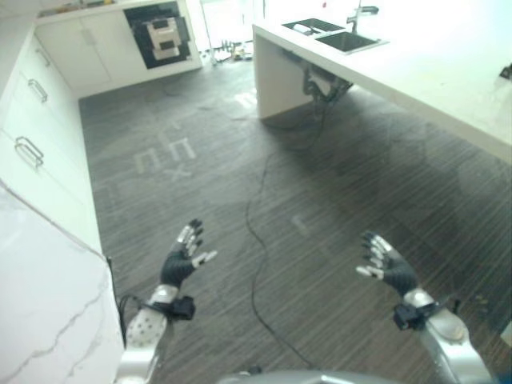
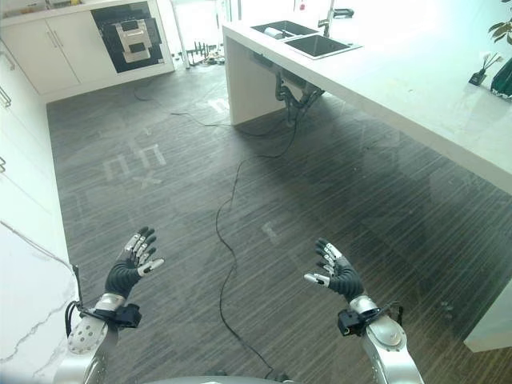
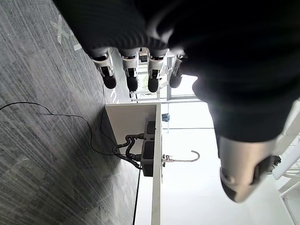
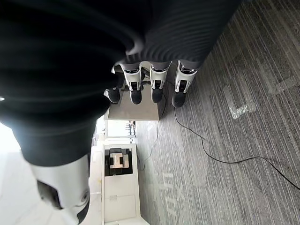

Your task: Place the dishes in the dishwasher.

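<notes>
Both hands hang empty over the floor, left hand (image 1: 184, 258) and right hand (image 1: 384, 262) with fingers spread loose, since nothing is within reach. A dish seems to lie in the sink (image 2: 308, 40), far off; a black appliance stands shut across the room.

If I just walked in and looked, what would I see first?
First you would see two robot hands held out over the striped grey floor, the left hand and the right hand, both open and holding nothing. Next comes the long white counter on the robot's right, with a sink and a tap at its far end. At the far wall, a black appliance front with a pale thing on it sits in the white cabinets.
</notes>
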You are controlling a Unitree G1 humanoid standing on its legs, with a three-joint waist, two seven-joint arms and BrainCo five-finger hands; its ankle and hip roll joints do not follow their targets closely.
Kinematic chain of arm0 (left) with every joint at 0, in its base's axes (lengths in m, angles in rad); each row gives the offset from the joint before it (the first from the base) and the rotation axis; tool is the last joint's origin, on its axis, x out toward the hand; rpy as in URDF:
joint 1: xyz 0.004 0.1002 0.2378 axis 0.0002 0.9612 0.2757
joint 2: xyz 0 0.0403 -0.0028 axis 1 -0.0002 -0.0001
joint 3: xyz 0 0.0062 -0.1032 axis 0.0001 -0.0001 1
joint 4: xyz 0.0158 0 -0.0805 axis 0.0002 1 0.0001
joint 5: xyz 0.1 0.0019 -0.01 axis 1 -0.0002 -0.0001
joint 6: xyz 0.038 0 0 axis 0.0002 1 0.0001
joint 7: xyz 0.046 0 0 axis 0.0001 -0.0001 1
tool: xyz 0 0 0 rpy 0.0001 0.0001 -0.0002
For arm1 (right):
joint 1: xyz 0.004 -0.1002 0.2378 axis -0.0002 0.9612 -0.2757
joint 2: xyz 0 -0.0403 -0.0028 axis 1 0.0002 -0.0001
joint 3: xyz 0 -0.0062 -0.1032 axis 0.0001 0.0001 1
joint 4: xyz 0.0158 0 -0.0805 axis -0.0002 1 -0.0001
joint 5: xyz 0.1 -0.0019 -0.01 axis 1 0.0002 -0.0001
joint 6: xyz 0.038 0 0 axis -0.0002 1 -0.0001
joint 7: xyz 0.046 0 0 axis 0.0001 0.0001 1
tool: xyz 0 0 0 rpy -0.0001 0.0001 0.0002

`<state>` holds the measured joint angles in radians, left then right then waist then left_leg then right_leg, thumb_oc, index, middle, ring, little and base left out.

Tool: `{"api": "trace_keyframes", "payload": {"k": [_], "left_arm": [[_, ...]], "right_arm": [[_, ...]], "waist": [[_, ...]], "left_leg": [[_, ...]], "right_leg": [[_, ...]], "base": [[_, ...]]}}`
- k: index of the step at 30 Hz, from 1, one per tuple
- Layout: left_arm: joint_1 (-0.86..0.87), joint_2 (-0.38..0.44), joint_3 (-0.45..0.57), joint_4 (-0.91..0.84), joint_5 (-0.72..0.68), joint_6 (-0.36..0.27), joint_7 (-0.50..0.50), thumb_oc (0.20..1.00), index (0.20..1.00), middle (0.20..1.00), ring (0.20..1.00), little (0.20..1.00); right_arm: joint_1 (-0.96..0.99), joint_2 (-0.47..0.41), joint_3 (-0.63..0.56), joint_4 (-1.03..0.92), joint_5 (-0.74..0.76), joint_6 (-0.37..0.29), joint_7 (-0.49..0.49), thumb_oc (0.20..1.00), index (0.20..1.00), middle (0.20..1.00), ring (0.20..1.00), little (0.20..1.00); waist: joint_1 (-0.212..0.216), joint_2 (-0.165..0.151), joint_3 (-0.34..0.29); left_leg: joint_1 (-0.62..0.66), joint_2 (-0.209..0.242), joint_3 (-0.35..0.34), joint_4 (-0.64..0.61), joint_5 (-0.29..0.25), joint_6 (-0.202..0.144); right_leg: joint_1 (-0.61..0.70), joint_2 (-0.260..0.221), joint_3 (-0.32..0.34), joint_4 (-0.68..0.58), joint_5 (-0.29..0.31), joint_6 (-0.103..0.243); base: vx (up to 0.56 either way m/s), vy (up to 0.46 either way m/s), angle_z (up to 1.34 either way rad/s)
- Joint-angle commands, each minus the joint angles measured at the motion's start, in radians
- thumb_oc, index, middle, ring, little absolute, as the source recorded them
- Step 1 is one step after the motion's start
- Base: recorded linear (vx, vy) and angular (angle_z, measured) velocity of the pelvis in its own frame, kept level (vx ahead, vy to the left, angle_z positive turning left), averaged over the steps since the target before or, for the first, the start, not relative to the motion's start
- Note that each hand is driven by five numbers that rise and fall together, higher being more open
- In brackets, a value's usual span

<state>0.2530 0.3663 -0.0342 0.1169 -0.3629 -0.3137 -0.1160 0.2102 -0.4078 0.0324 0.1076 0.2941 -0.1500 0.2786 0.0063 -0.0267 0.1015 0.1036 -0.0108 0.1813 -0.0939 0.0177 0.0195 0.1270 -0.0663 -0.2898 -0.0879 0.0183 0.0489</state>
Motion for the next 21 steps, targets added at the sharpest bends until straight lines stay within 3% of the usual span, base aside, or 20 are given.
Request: {"api": "trace_keyframes", "payload": {"k": [1, 2, 7, 11, 13, 15, 18, 21], "left_arm": [[-0.062, 0.033, 0.012, -0.004, -0.001, -0.077, -0.028, 1.000, 1.000, 1.000, 1.000, 1.000], [-0.059, 0.026, 0.012, -0.009, -0.029, -0.050, -0.047, 1.000, 1.000, 1.000, 1.000, 1.000], [-0.066, 0.022, 0.001, 0.007, -0.021, -0.051, -0.051, 1.000, 1.000, 1.000, 1.000, 1.000], [-0.067, 0.032, -0.003, 0.015, -0.035, -0.034, -0.093, 1.000, 1.000, 1.000, 1.000, 1.000], [-0.066, 0.035, -0.009, 0.014, -0.024, -0.036, -0.104, 1.000, 1.000, 1.000, 1.000, 1.000], [-0.059, 0.036, -0.003, 0.024, -0.044, -0.034, -0.129, 1.000, 1.000, 1.000, 1.000, 1.000], [-0.063, 0.032, 0.002, 0.038, -0.057, -0.028, -0.142, 1.000, 1.000, 1.000, 1.000, 1.000], [-0.093, 0.036, -0.023, 0.036, -0.075, -0.016, -0.146, 1.000, 1.000, 1.000, 1.000, 1.000]], "right_arm": [[-0.090, -0.011, 0.001, -0.022, 0.014, -0.064, 0.016, 1.000, 1.000, 1.000, 1.000, 1.000], [-0.093, 0.001, 0.007, -0.020, 0.009, -0.072, 0.032, 1.000, 1.000, 1.000, 1.000, 1.000], [-0.108, 0.017, 0.023, -0.025, 0.008, -0.078, 0.036, 1.000, 1.000, 1.000, 1.000, 1.000], [-0.111, 0.034, 0.026, -0.029, 0.014, -0.077, 0.027, 1.000, 1.000, 1.000, 1.000, 1.000], [-0.104, 0.044, 0.025, -0.032, 0.014, -0.082, 0.024, 1.000, 1.000, 1.000, 1.000, 1.000], [-0.071, 0.055, 0.024, -0.041, 0.026, -0.094, 0.016, 1.000, 1.000, 1.000, 1.000, 1.000], [-0.053, 0.052, 0.030, -0.033, 0.025, -0.090, 0.018, 1.000, 1.000, 1.000, 1.000, 1.000], [-0.027, 0.046, 0.026, -0.032, 0.054, -0.090, 0.025, 1.000, 1.000, 1.000, 1.000, 1.000]], "waist": [[0.012, -0.014, 0.003], [0.015, -0.013, 0.004], [0.021, -0.011, 0.011], [0.019, -0.003, 0.020], [0.013, 0.000, 0.028], [0.002, 0.038, 0.056], [-0.015, 0.033, 0.065], [-0.078, 0.013, 0.081]], "left_leg": [[0.039, 0.018, 0.019, 0.007, -0.100, -0.044], [0.038, 0.013, 0.018, 0.007, -0.102, -0.039], [0.036, -0.001, 0.020, 0.007, -0.106, -0.024], [0.026, -0.017, 0.007, 0.007, -0.105, 0.000], [0.021, -0.031, -0.014, 0.007, -0.101, 0.017], [0.023, -0.037, -0.055, 0.007, -0.101, 0.034], [0.044, -0.048, -0.064, 0.007, -0.114, 0.027], [0.099, -0.067, -0.114, 0.007, -0.151, 0.011]], "right_leg": [[-0.004, -0.093, -0.029, 0.018, 0.016, 0.123], [-0.006, -0.100, -0.032, 0.021, 0.019, 0.128], [-0.030, -0.128, -0.045, 0.061, 0.023, 0.146], [-0.073, -0.138, -0.018, 0.181, 0.018, 0.145], [-0.114, -0.130, 0.011, 0.281, 0.036, 0.138], [-0.258, -0.136, 0.020, 0.596, 0.072, 0.116], [-0.297, -0.143, -0.012, 0.530, 0.061, 0.111], [-0.337, -0.103, 0.028, 0.225, 0.090, 0.124]], "base": [[0.02, 0.078, 0.04], [0.02, 0.097, 0.08], [0.01, 0.112, 0.07], [0.00, 0.155, 0.04], [0.00, 0.148, 0.16], [0.03, 0.276, 0.24], [0.13, 0.036, 0.20], [0.36, -0.211, 0.04]]}}
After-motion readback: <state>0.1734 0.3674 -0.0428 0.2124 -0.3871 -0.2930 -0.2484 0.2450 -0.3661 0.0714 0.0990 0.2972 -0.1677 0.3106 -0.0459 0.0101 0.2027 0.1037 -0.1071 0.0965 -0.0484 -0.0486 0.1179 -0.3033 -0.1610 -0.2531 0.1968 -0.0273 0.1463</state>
